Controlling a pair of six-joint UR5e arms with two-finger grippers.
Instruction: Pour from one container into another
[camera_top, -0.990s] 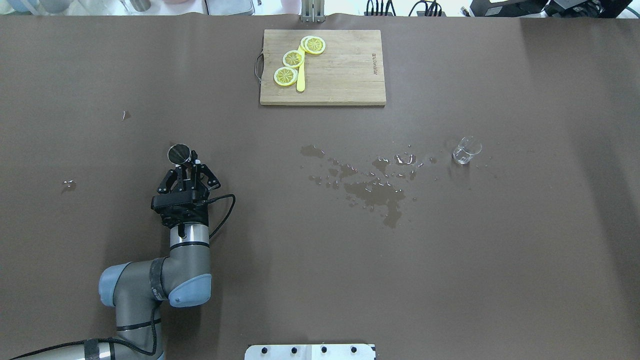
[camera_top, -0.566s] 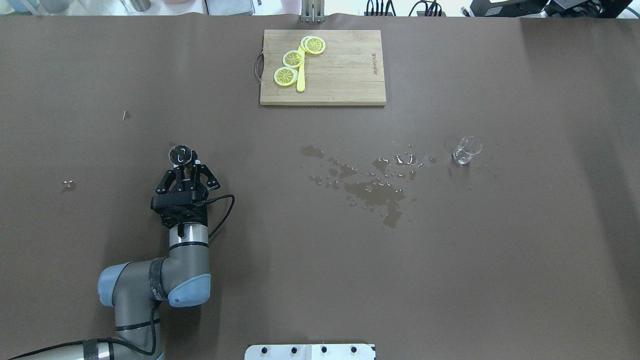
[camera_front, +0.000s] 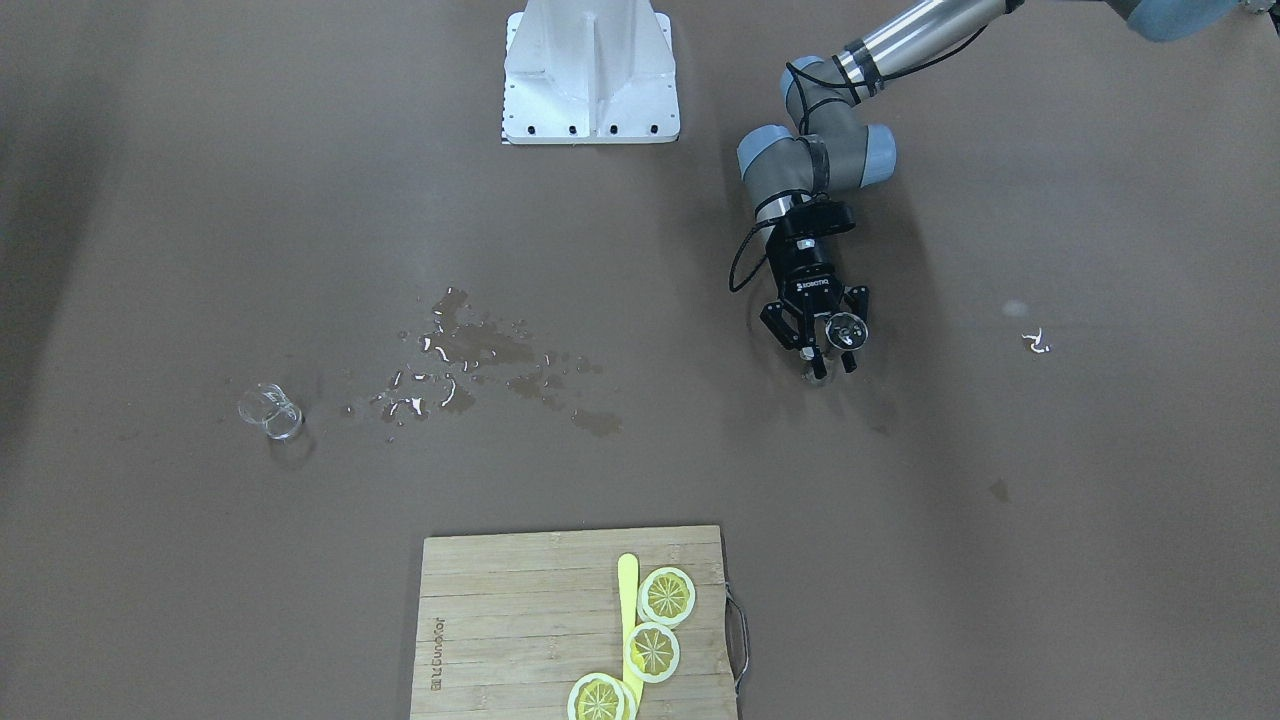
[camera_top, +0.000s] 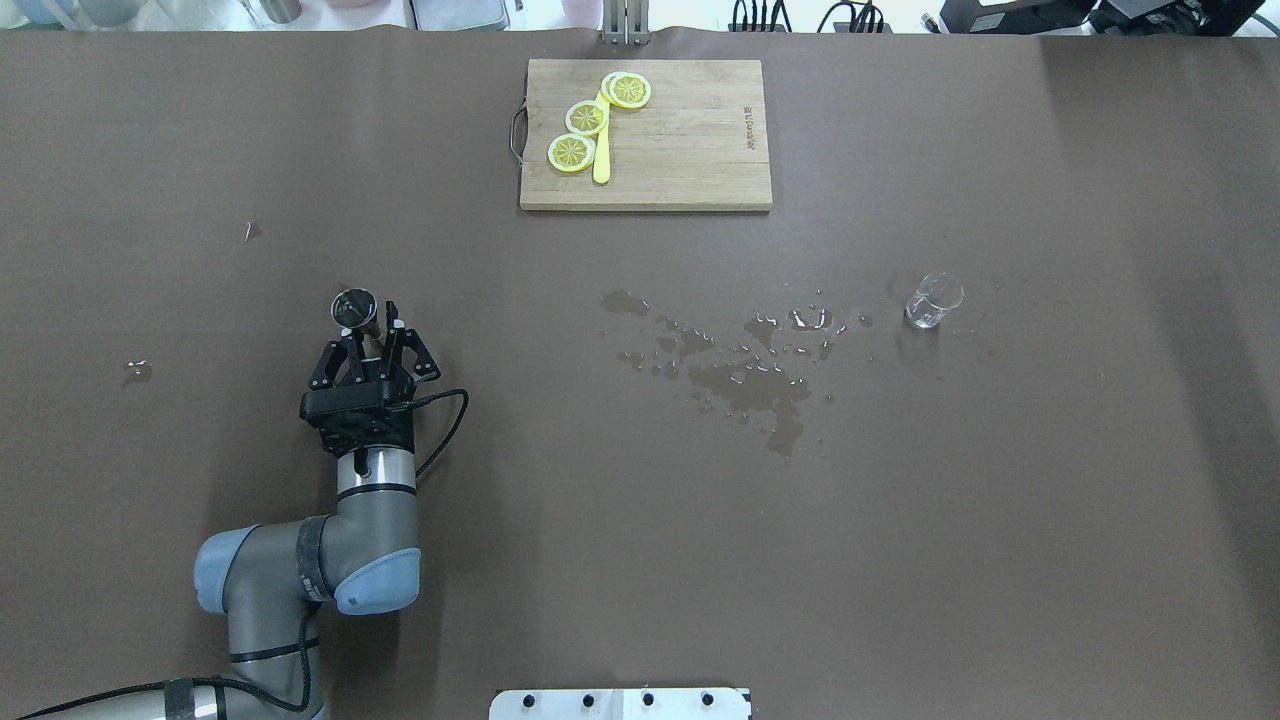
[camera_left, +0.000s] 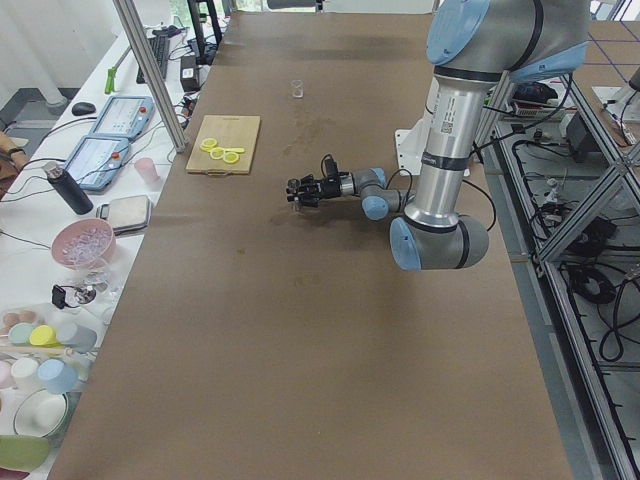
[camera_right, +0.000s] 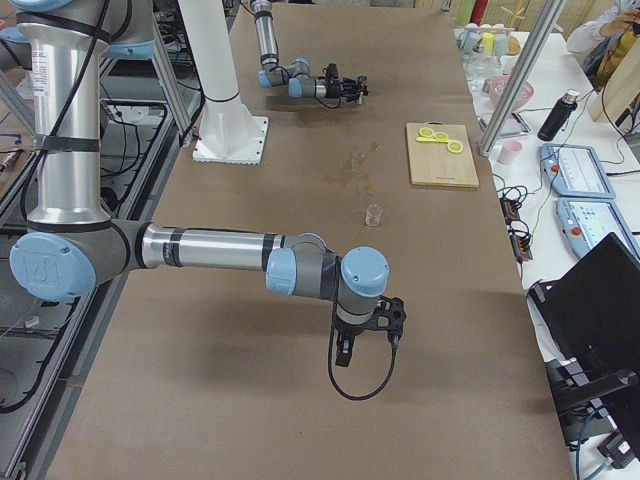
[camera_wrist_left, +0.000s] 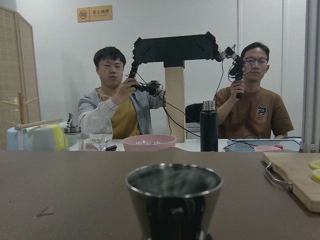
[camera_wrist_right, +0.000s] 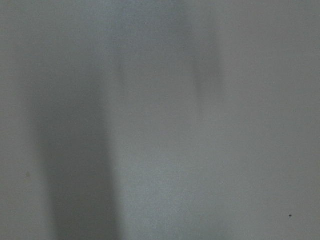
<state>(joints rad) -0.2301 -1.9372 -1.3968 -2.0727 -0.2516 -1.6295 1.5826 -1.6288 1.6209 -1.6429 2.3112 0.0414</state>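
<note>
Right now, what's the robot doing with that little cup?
The left gripper seems to be letting go of a small metal cup standing upright on the table. The glass it could pour into stands far away on the other side, past a puddle of spilled liquid. The right gripper hangs near the table's other end; it is open. Lemon slices lie on a board, untouched.

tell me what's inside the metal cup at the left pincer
The metal cup shows only a dark, shiny inner wall below its rim. The near wall hides the bottom, so whether it holds liquid cannot be told.
</note>
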